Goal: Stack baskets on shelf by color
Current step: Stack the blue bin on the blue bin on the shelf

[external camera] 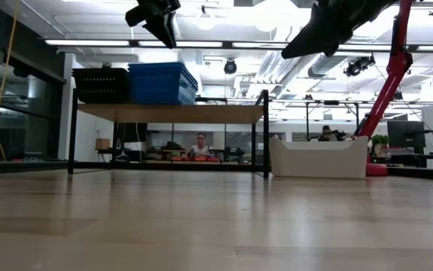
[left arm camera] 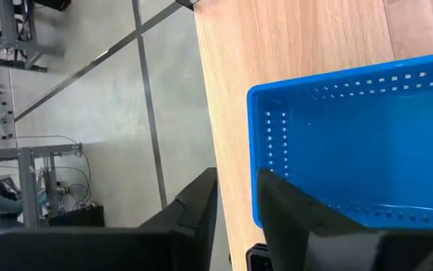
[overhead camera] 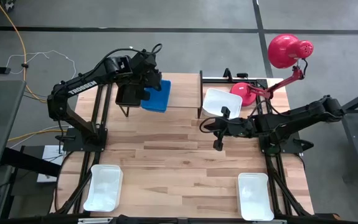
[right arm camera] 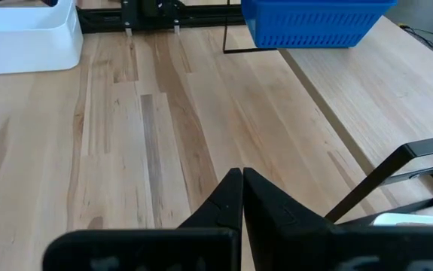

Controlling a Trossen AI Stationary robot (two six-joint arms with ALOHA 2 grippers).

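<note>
left end effector (left arm camera: 235, 218) slightly parted above blue basket (overhead camera: 157, 95) near shelf (external camera: 171, 113) edge; right end effector (right arm camera: 242, 197) closed over bare table (overhead camera: 179, 162).

Wooden surface (overhead camera: 185, 162) with a low shelf (overhead camera: 182, 96) at its far edge

On the shelf's left end sit a black basket (external camera: 102, 85) and a blue basket (overhead camera: 158, 96), side by side. Three white baskets lie on the surface: one (overhead camera: 221, 102) by the shelf's right end, one (overhead camera: 103, 187) at the near left corner, one (overhead camera: 254, 196) at the near right.

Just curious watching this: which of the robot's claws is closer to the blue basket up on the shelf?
The left one. The left gripper is right over the blue basket on the shelf; the right gripper hangs off over the table.
</note>
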